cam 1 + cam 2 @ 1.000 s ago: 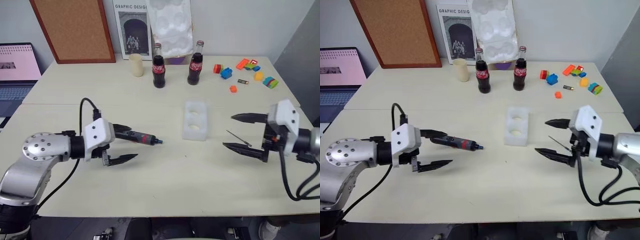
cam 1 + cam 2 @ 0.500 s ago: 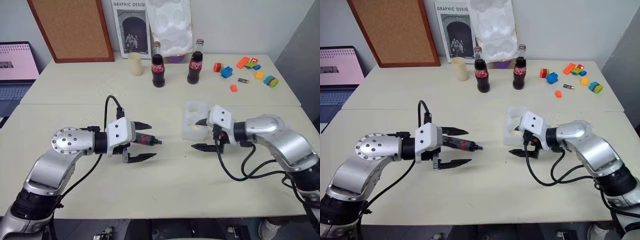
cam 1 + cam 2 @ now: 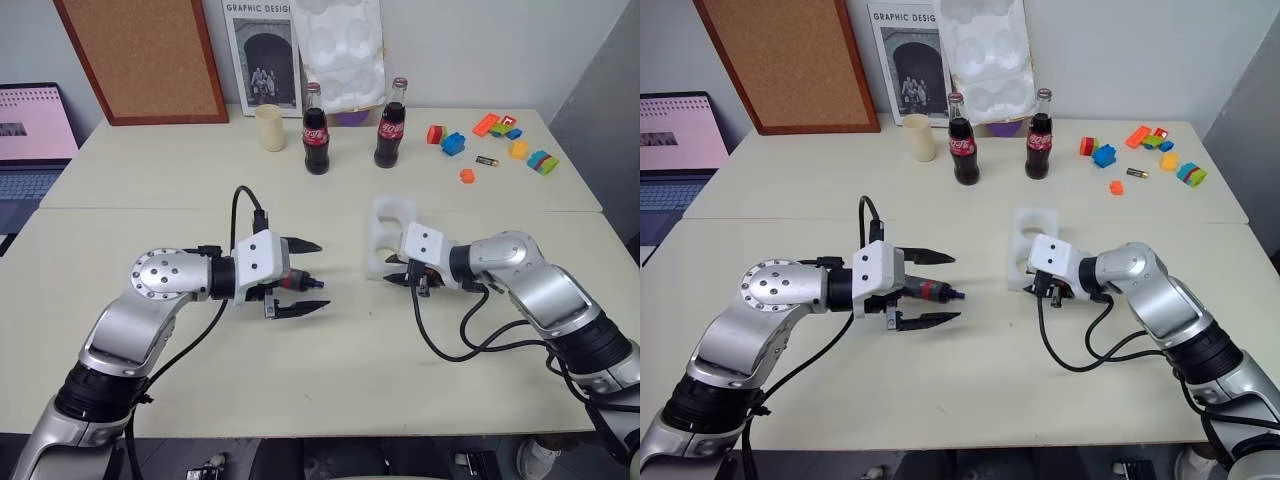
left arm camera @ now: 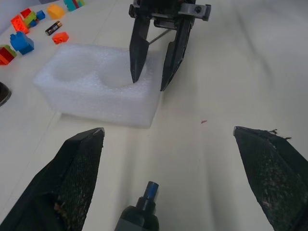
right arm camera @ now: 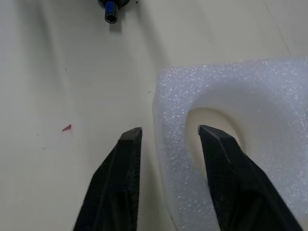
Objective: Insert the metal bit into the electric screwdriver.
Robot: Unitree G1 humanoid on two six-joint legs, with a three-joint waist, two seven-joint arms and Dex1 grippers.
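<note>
White foam block [image 3: 391, 218] with two round hollows lies on the pale wooden surface [image 3: 350, 400] in the head camera's view. Well to its left lies the slim dark electric screwdriver with a red band [image 3: 291, 279], its bluish tip aimed at the block. The left claw [image 3: 321, 274] straddles that tool, black fingers spread wide, one on each side and neither seen touching it. The right claw [image 3: 390, 272] sits at the block's near right corner, its fingers only a little apart.

From the left wrist, the screwdriver's tip points toward the block from between the two widely spread fingers [image 4: 77, 178]. Across the block, the right claw reaches down, one fingertip inside the nearest hollow and the other just outside the foam wall. The thin dark-grey metal bit [image 4: 161, 37] shows through the gap between those fingers up near their roots; it lies on the table beyond them, not gripped.

From the right wrist, the fingertips bracket the foam wall without squeezing it, and the screwdriver's blue tip faces them, well apart from the block.
</note>
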